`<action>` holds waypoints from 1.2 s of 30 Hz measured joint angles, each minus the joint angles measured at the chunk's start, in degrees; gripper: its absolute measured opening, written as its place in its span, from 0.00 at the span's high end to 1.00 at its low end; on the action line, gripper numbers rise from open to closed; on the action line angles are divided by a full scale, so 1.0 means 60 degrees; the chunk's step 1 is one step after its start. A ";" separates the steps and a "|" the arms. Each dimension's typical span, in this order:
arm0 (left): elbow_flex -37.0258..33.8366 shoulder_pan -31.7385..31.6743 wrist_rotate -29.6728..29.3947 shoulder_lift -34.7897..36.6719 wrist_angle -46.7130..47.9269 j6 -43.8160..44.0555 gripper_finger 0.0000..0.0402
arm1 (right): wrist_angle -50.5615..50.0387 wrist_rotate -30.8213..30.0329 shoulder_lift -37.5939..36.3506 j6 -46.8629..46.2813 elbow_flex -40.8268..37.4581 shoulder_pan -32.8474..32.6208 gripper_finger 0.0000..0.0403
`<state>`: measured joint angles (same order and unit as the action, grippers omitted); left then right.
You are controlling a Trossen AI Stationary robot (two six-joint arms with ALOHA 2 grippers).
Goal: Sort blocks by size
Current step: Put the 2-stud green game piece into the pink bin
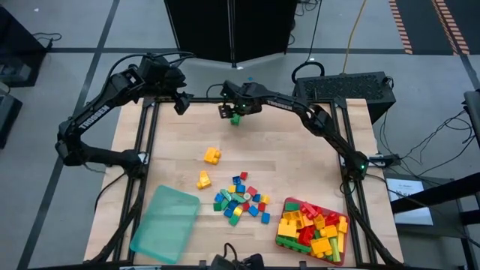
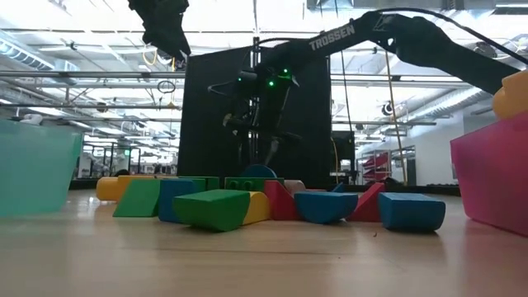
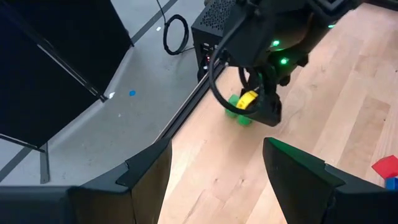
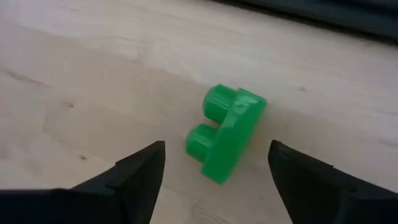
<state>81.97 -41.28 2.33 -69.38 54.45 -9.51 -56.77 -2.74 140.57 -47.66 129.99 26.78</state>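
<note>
— Where is the right claw [image 4: 214, 171], and has it hold of anything?

— It hangs low over the far edge of the table [image 1: 180, 154]; its fingers [image 4: 134, 171] stand wide apart and grip nothing; a green brick [image 4: 225, 134] lies on the wood between them, on its side with two studs showing, touching neither finger.

— And the left claw [image 3: 214, 168]?

— Raised near the far left corner, fingers spread wide and empty, looking across at the right one.

— The rest of the blocks?

— Two yellow ones [image 1: 212, 156] sit apart near the middle; a loose mixed heap [image 1: 240, 200] lies nearer the front; a red tray [image 1: 283, 238] at the front right holds a pile; a teal tray [image 1: 165, 223] lies front left.
</note>
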 joint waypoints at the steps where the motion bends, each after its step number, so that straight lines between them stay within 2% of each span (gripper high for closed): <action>1: 0.0000 0.0000 0.0000 0.0000 0.0001 -0.0001 0.36 | 0.0055 0.0142 0.0039 -0.0099 -0.0003 0.0035 0.32; 4: 0.0000 0.0000 0.0000 0.0000 0.0001 -0.0002 0.36 | 0.0478 0.0441 0.0178 -0.0255 -0.0004 0.0049 0.35; 13: 0.0000 0.0000 0.0020 0.0000 0.0005 -0.0063 0.36 | -0.0403 0.0475 0.0368 -0.0967 -0.0006 0.0273 0.41; 19: 0.0000 0.0000 0.0066 0.0000 -0.0090 -0.0071 0.36 | -0.0682 0.0798 0.0360 -0.0900 0.0000 0.0397 0.50; 28: 0.0000 -0.0001 0.0073 0.0000 -0.0077 -0.0071 0.36 | -0.4037 0.1033 0.0271 -0.0024 0.0029 0.0612 0.74; 32: 0.0000 0.0000 0.0073 0.0000 -0.0075 -0.0071 0.36 | -0.5378 0.0823 0.0138 0.0533 -0.0018 0.0521 0.78; 36: 0.0000 0.0000 0.0076 0.0000 -0.0061 -0.0071 0.36 | -0.5479 0.0492 -0.0352 0.1502 -0.0015 0.0190 0.79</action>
<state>81.97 -41.28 2.79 -69.38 54.08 -9.93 -89.64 0.22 138.46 -38.65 129.91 27.93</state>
